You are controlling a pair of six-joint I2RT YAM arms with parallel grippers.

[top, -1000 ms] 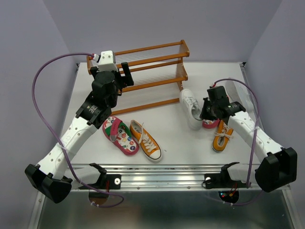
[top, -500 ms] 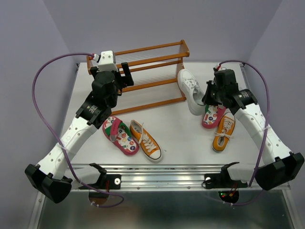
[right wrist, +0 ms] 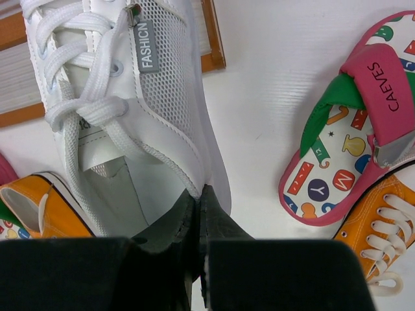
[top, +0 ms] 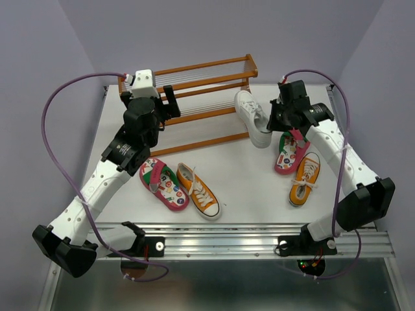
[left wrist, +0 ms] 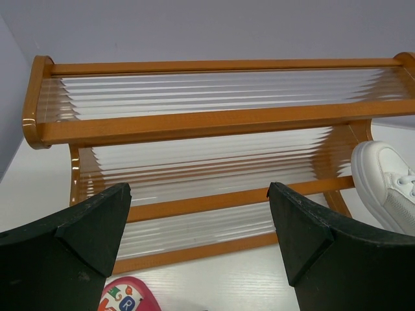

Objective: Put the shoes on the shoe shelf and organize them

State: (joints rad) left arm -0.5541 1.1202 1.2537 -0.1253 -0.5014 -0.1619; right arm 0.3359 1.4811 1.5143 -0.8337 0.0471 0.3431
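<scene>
Leftward swings the white sneaker (top: 251, 118), right gripper (right wrist: 200, 197) pinched on its heel collar, now beside the shoe shelf (left wrist: 214, 122); left gripper (left wrist: 198, 201) hovers facing it, fingers spread.

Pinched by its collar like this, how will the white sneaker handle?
The white sneaker probably swings or sags, since the right hand pinches only its thin collar edge. Mostly mesh, it looks light. Its loose laces might snag the shoe shelf rods.

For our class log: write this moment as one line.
right gripper shut on white sneaker beside shoe shelf | left gripper open, empty
</scene>
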